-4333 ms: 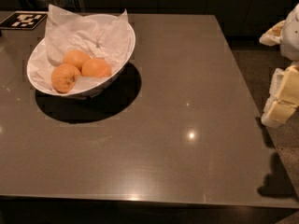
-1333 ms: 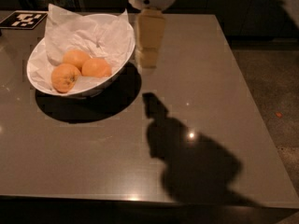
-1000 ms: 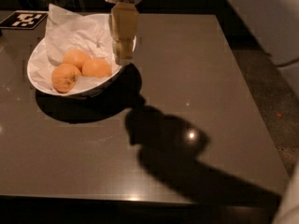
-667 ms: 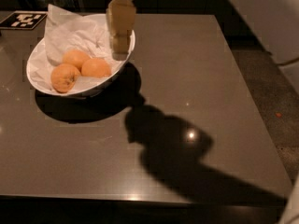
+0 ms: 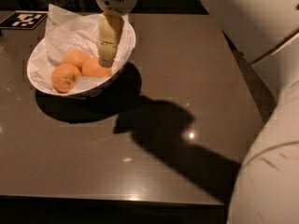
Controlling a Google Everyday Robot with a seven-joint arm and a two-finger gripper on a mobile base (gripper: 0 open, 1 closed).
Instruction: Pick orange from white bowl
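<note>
The white bowl (image 5: pixel 119 62) sits at the table's back left, lined with crumpled white paper. Three oranges lie in it: one at the right (image 5: pixel 93 69), one behind it (image 5: pixel 75 58), and a front left one with a dark blemish (image 5: pixel 65 77). My gripper (image 5: pixel 106 61) hangs down from above over the bowl's right side, its tip still well above the right orange. It partly hides that orange.
A dark grey table (image 5: pixel 187 69) carries the bowl. A black and white marker tag (image 5: pixel 23 20) lies at the back left corner. My arm's white body (image 5: pixel 266 125) fills the right side. The table's right edge drops to the floor.
My gripper has come in from the right and moved left over the bowl. The oranges and bowl have not moved.
</note>
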